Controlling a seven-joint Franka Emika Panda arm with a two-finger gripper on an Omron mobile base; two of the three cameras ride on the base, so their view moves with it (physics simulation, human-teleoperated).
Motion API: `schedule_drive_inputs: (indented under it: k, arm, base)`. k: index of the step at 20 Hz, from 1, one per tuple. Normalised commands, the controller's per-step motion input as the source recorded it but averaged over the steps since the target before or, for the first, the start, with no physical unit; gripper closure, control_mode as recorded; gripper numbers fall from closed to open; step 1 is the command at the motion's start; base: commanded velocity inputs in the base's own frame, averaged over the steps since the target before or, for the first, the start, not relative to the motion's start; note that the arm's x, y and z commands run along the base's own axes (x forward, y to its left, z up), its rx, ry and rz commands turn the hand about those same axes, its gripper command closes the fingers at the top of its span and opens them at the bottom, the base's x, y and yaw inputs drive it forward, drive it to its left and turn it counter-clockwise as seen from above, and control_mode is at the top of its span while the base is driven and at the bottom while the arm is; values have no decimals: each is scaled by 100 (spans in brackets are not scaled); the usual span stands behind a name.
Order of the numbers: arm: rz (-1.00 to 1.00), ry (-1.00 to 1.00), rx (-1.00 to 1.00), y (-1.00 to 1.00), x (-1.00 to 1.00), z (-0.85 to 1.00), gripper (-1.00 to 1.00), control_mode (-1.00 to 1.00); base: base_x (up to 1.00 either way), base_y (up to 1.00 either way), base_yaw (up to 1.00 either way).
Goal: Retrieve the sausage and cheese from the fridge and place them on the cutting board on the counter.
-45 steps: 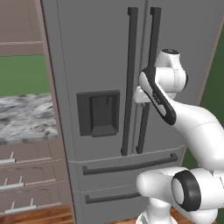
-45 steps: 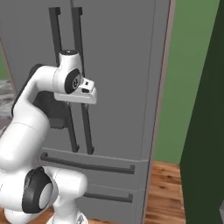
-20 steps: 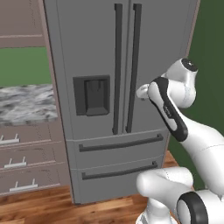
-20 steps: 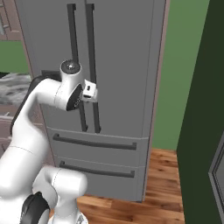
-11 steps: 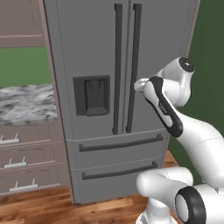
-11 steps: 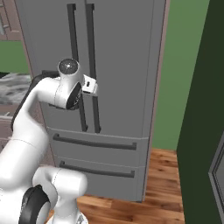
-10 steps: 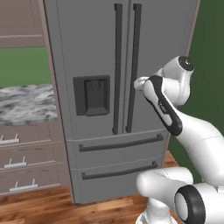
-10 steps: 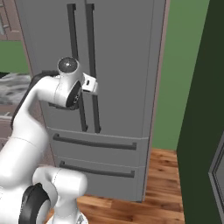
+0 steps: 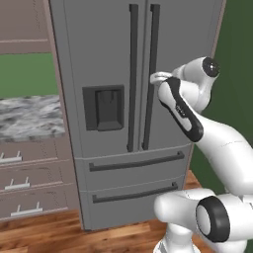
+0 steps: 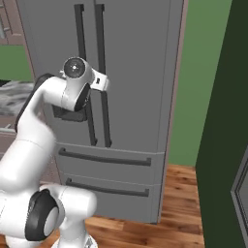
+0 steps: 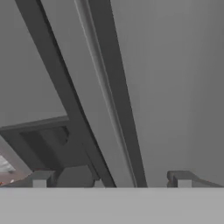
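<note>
Two long dark vertical handles [image 9: 143,74] run down the middle of the tall grey French-door fridge [image 9: 108,59], one on each side of the door seam, and both doors are shut. The sausage and the cheese are presumably behind those doors, which would explain why the arm is working at the handles rather than at the food. No cutting board can be made out either.

In the hand view the right-hand handle [image 11: 116,94] passes between the two finger tips, with the other handle at about 10 o'clock from it and the dark dispenser recess [image 11: 41,144] at about 8 o'clock. The claw [image 11: 111,178] is spread wide, holding nothing, one tip on either side of the bar, apparently lined up to close on it and pull the door.

From the left base view the white arm rises from 5 o'clock, bends at the elbow and reaches to 11 o'clock, its wrist level with the upper part of the handle. The grey-and-white marbled counter [image 9: 29,116] lies at 9 o'clock of the fridge, over brown drawers with silver handles [image 9: 29,183].
</note>
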Motion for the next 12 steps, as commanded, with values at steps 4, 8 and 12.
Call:
schedule_drive_inputs:
  k: [4,8,12]
  arm:
    - [-3,-13,9,0,52,18,-100,-100]
    - [-4,-9,8,0,56,6,-100,-100]
    - [-4,-2,8,0,66,0,-100,-100]
  base:
    - [0,0,0]
    - [0,0,0]
    - [0,0,0]
